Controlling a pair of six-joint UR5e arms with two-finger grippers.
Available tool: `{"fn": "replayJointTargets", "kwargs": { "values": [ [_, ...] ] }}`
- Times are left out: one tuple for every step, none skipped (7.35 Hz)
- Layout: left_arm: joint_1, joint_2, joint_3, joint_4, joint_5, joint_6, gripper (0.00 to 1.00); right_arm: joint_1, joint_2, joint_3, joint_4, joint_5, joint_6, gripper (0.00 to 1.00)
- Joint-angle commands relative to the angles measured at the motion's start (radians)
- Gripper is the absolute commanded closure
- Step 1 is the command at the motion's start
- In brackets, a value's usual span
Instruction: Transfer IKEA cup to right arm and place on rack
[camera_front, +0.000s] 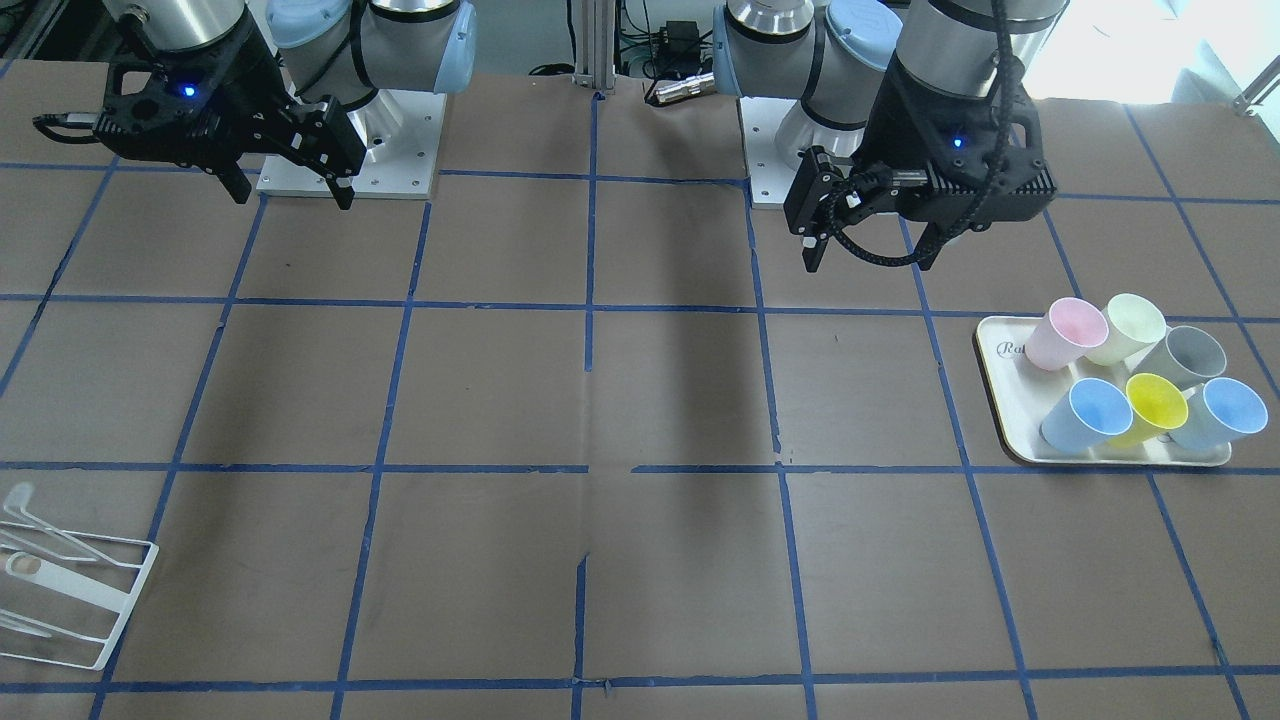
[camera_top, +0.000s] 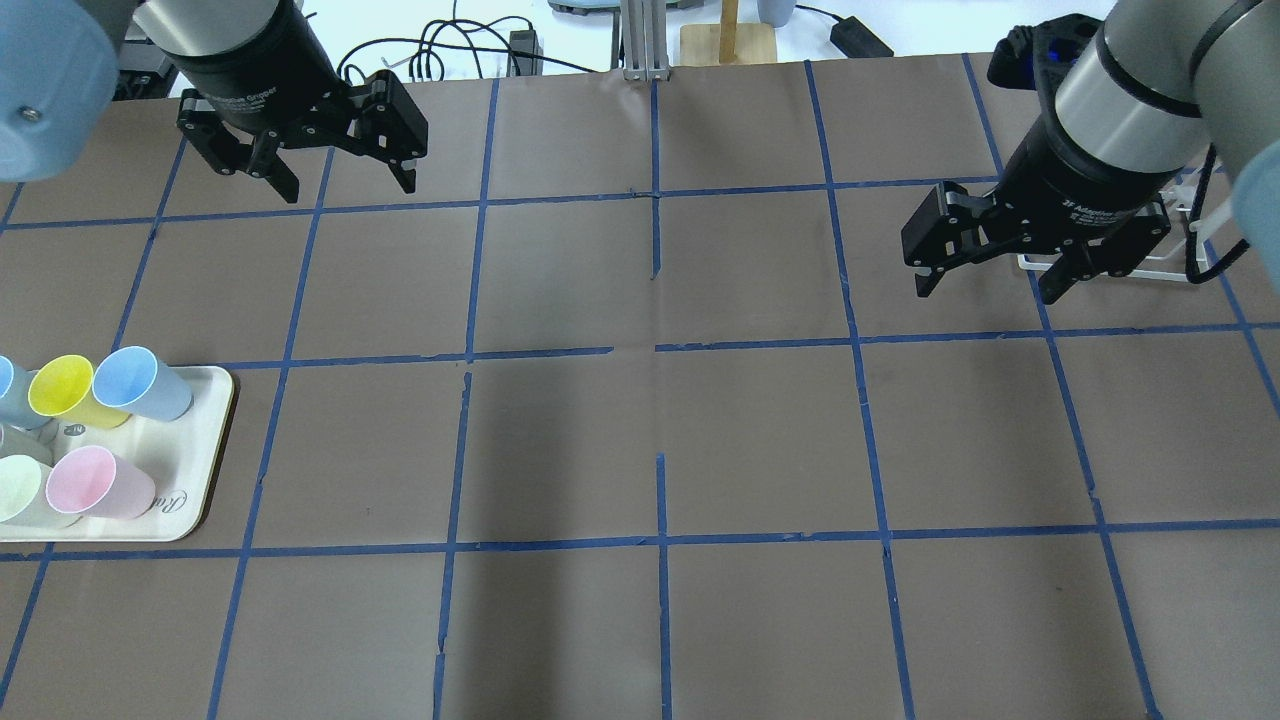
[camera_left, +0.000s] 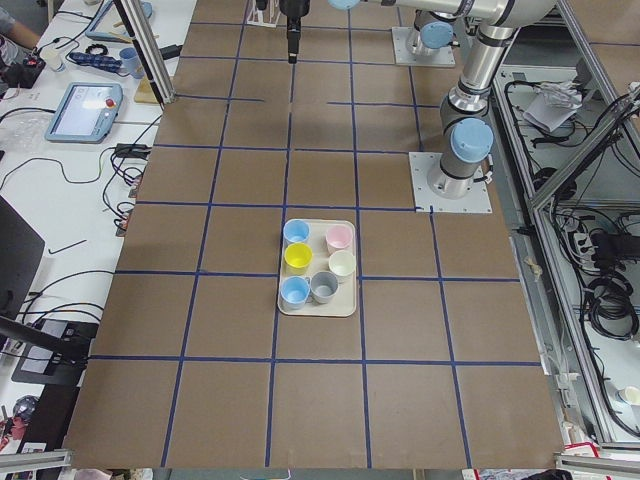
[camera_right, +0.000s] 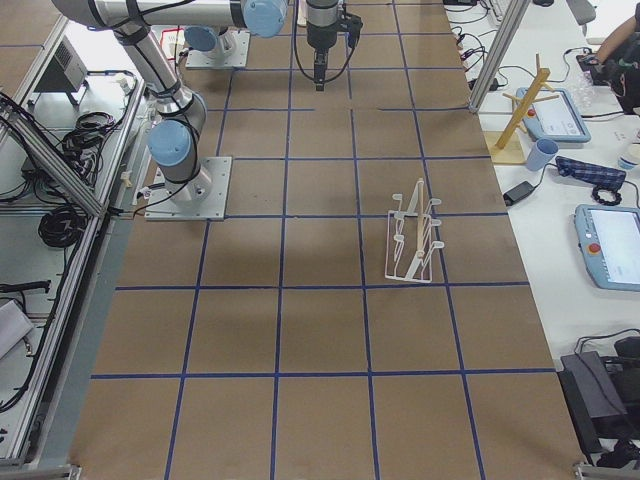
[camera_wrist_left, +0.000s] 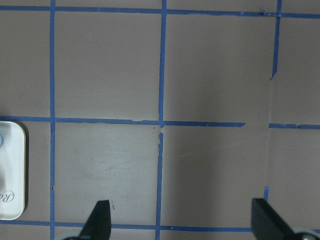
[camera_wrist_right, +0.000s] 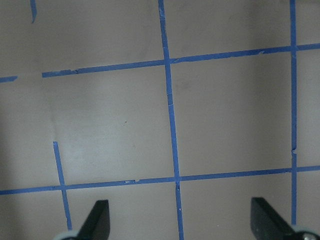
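Observation:
The IKEA cup (camera_front: 1185, 357) is light grey and stands upright among other cups on a cream tray (camera_front: 1010, 400) on my left side. It also shows in the exterior left view (camera_left: 323, 287) and is nearly cut off at the overhead view's left edge (camera_top: 10, 440). My left gripper (camera_top: 350, 188) is open and empty, high above the table and well away from the tray; it also shows in the front view (camera_front: 868, 252). My right gripper (camera_top: 986, 292) is open and empty, high above the table and well away from the white wire rack (camera_right: 412, 240), which also shows in the front view (camera_front: 60, 590).
The tray also holds a pink cup (camera_front: 1068, 333), a pale yellow-green cup (camera_front: 1128, 328), a yellow cup (camera_front: 1152, 408) and two light blue cups (camera_front: 1090, 415). The tray's corner (camera_wrist_left: 12, 175) shows in the left wrist view. Brown table paper carries a blue tape grid.

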Motion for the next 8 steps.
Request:
{"fn": "replayJointTargets", "kwargs": {
  "values": [
    [0.000,0.000,-0.002,0.002,0.000,0.000,0.00,0.000,0.001,0.002,0.003,0.001,0.008,0.00],
    [0.000,0.000,0.000,0.002,0.000,0.000,0.00,0.000,0.001,0.002,-0.009,0.001,0.012,0.00],
    [0.000,0.002,-0.002,0.002,0.000,0.000,0.00,0.000,0.001,0.000,-0.006,0.001,0.010,0.00],
    [0.000,0.002,-0.002,0.002,0.000,0.000,0.00,0.000,0.001,0.000,-0.006,0.001,0.010,0.00],
    [0.000,0.002,-0.003,0.002,0.000,0.000,0.00,0.000,0.002,0.000,-0.006,0.000,0.009,0.00],
    [0.000,0.005,-0.003,0.002,0.000,0.000,0.00,0.000,0.002,0.000,-0.004,0.000,0.009,0.00],
    [0.000,0.005,-0.003,0.002,0.001,0.001,0.00,-0.002,0.002,-0.002,0.000,0.001,0.012,0.00],
    [0.000,0.006,-0.005,-0.003,0.002,0.004,0.00,-0.002,0.001,-0.003,-0.003,0.001,0.012,0.00]
  ]
}}
